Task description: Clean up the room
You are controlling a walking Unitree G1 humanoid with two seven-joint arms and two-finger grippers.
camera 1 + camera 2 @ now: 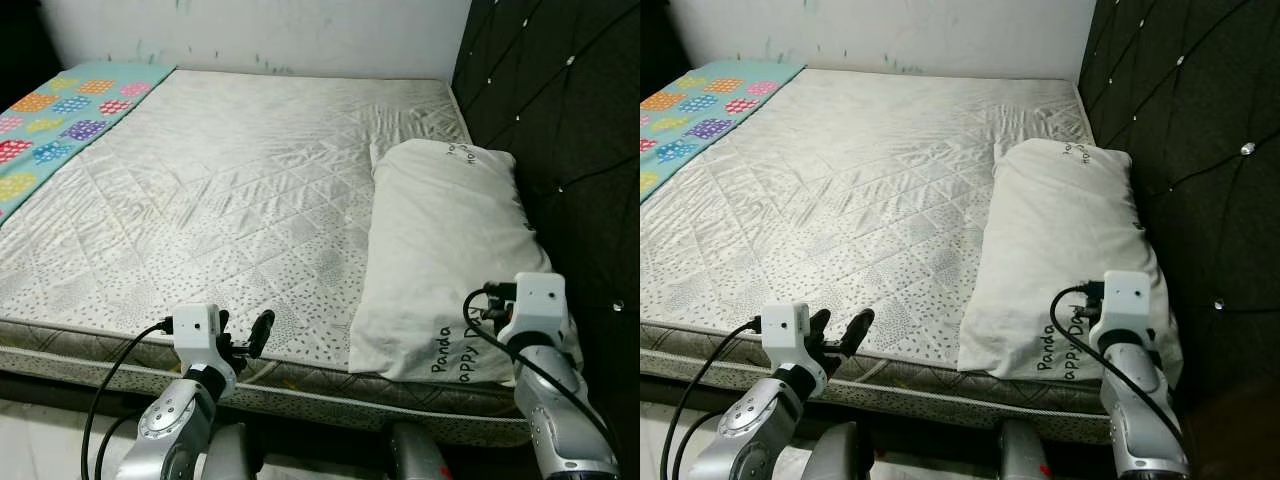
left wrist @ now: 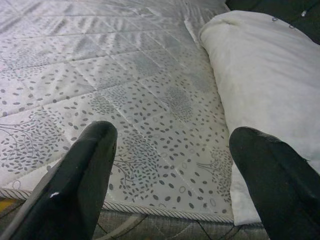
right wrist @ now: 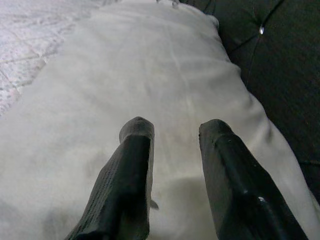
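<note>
Pillow: a long white pillow (image 1: pixel 450 260) lay along the bed's right side, just beside the dark tufted headboard (image 1: pixel 560 130); its cover was plain, a little creased, with black lettering printed near the end closest to the robot and more small print at the far end; the near end reached almost to the mattress edge

Right gripper: the right gripper (image 3: pixel 175 135) was over the near end of the pillow, pointing along its length; its jaws were a little apart with a narrow gap of pillow cloth showing between them, and held nothing; whether the fingertips (image 3: pixel 137 125) touched the cloth could not be told

Left gripper: the left gripper (image 1: pixel 840 330) was raised at the mattress's near edge, left of the pillow and well apart from it; its jaws were spread wide and empty, above the piped edge of the mattress

Mattress: a bare white quilted mattress (image 1: pixel 220 190) with a grey leaf-and-dot pattern in diamond stitching filled most of the bed; its surface was lightly rumpled

Blanket: a teal blanket (image 1: pixel 60 120) with coloured patches lay along the far left side of the mattress

Wall: a pale wall (image 1: pixel 260 30) with faint marks stood behind the bed's far edge

Floor: a strip of light floor (image 1: pixel 40 440) showed below the bed frame at lower left
</note>
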